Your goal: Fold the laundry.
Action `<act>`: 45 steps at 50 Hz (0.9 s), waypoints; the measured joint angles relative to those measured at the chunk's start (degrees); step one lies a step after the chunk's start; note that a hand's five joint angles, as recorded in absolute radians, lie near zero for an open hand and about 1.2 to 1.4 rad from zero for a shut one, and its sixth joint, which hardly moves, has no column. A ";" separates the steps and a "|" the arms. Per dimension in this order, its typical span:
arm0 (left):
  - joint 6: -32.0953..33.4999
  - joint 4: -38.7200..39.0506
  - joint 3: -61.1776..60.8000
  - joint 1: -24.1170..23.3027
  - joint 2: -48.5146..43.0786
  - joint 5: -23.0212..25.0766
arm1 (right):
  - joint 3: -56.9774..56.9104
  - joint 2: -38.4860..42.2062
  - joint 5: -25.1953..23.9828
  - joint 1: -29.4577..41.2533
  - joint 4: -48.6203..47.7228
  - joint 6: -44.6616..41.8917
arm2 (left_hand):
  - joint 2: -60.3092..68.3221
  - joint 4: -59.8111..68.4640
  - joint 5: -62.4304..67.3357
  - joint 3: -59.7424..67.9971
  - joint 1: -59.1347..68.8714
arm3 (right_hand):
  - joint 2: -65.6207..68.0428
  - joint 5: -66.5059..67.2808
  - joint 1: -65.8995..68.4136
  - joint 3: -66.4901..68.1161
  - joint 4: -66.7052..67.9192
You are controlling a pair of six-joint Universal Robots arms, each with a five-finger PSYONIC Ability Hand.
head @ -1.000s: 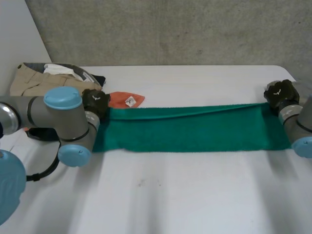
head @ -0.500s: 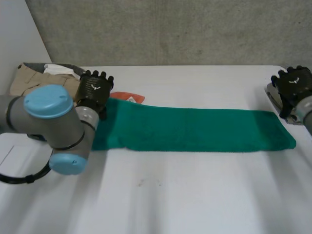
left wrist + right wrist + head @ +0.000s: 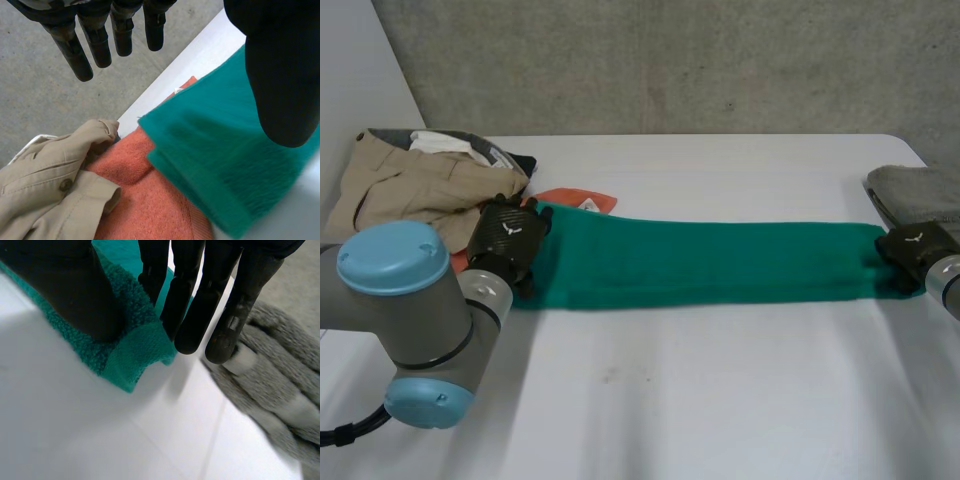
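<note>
The green towel (image 3: 710, 265) lies flat across the white table (image 3: 700, 400), folded into one long strip, with a hand at each end.

At the towel's left end is the left hand (image 3: 508, 235), poised over the corner, with its grey arm (image 3: 400, 290) coming in from the near side. In the wrist camera its fingers (image 3: 70, 45) are straight and spread, pointing out past the towel's corner, and the thumb sits well apart from them over the green pile. That hand is wide open, with nothing in its grasp. Whether the thumb actually touches the towel I can't quite tell; it is too close to the lens.

That same corner overlaps an orange cloth (image 3: 582, 200), which pokes out beyond the towel's far edge. Touching the orange cloth, farther out from the towel's left end, is a rumpled beige garment (image 3: 410, 185); a button shows on it in the wrist view.

At the towel's right end is the right hand (image 3: 912, 248). Its thumb is down on the green pile and its fingers (image 3: 192, 305) run straight out past the towel's edge. The corner lies flat on the table between them, not lifted or pinched, so this hand is open too.

Just beside that end, at the fingertips, is a folded grey cloth (image 3: 915, 190).
</note>
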 measured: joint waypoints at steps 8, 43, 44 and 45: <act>0.00 -0.01 0.19 0.17 0.86 0.02 | -1.00 -2.29 5.39 -4.67 -0.18 -4.44 | 0.00 0.00 0.00 0.00 0.00 | 1.38 2.11 0.46 2.36 2.32; -1.71 -0.63 -4.32 -0.66 8.17 -0.25 | 3.65 -3.66 -14.49 38.22 -16.44 -19.04 | 0.00 0.00 0.00 0.00 0.00 | -1.16 0.73 -1.33 -0.27 -0.34; -1.72 -0.63 -4.35 -0.82 8.16 -0.22 | 4.10 -3.38 -14.46 38.63 -16.37 -19.06 | 0.00 0.00 0.00 0.00 0.00 | -15.16 -11.17 -13.55 -14.09 -12.91; -1.72 -0.63 -4.36 -1.00 8.15 -0.19 | 4.42 -3.33 -14.32 38.78 -16.34 -18.92 | 0.00 0.00 0.00 0.00 0.00 | -22.33 -19.12 -21.14 -21.00 -20.95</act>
